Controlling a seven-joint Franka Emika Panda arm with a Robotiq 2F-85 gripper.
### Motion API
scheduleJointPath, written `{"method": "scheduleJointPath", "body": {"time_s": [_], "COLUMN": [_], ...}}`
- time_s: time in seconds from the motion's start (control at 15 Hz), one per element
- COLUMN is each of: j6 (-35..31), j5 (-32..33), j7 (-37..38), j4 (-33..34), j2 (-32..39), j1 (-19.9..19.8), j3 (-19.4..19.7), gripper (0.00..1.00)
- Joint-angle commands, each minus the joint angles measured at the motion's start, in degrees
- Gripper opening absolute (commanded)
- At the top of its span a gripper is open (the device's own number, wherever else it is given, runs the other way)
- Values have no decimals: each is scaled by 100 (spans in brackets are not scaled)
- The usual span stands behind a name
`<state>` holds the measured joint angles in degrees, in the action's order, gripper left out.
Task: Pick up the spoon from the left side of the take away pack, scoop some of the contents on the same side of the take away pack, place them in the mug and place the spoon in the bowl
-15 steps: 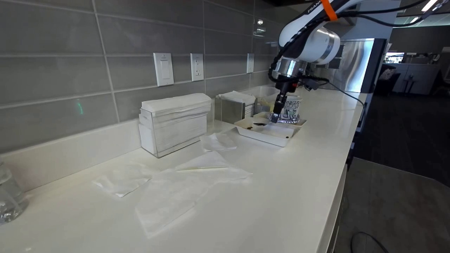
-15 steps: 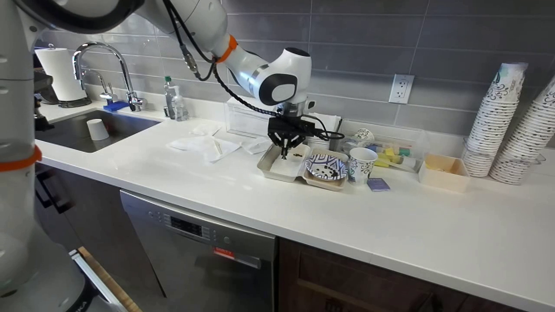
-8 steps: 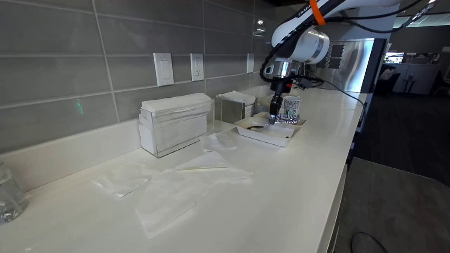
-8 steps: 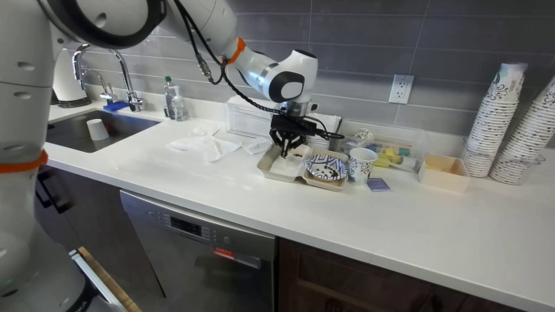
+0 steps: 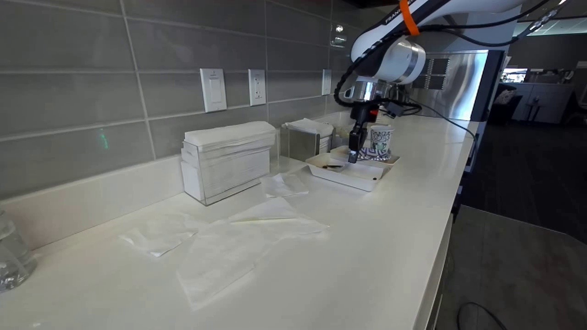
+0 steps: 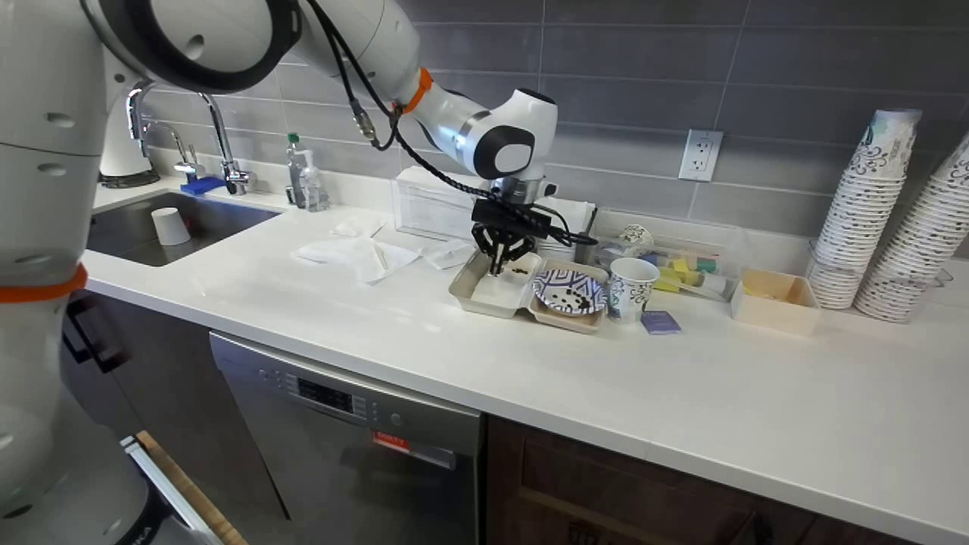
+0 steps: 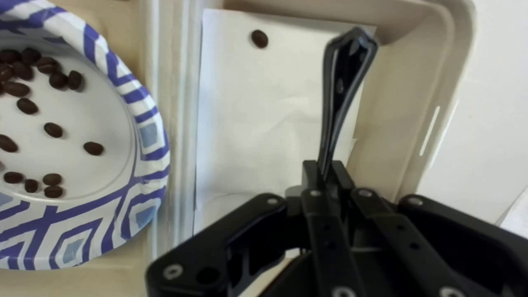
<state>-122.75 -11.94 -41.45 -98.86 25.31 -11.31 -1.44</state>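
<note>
My gripper [image 7: 324, 173] is shut on the spoon, with fingers either side of its handle. The dark, shiny spoon [image 7: 350, 57] sticks upward in the wrist view. In an exterior view the spoon [image 5: 336, 166] reaches from the gripper [image 5: 352, 158] toward the wall, low over the take away pack [image 5: 339, 180]; contact with the beans there cannot be told. The open take away pack [image 6: 484, 309] has white paper [image 7: 255, 115] and a few dark beans in its left half. The blue-patterned bowl [image 6: 569, 291], holding beans, sits in its right half. The mug [image 6: 632, 291] stands upright just right of the pack.
A napkin stack [image 5: 229, 160] stands near the wall with loose napkins [image 5: 247, 243] in front. A clear bin of yellow items [image 6: 677, 276], a pale box [image 6: 776, 303] and cup stacks [image 6: 863, 219] are on the right. A purple packet [image 6: 660, 322] lies beside the mug.
My gripper has moved a little toward the wall and slightly down over the left half of the pack, still holding the spoon. The spoon's end has shifted toward the wall. Pack, bowl and mug have not moved.
</note>
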Motion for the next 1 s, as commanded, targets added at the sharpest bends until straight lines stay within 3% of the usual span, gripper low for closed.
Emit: {"method": "scheduleJointPath", "body": {"time_s": [0.0, 0.93], "j6": [488, 1415], "j5": [102, -83], "j7": [428, 1250], "j4": [548, 2077], "j2": [370, 1364], "j1": [48, -114], "j3": [32, -106], "gripper": [2, 2]}}
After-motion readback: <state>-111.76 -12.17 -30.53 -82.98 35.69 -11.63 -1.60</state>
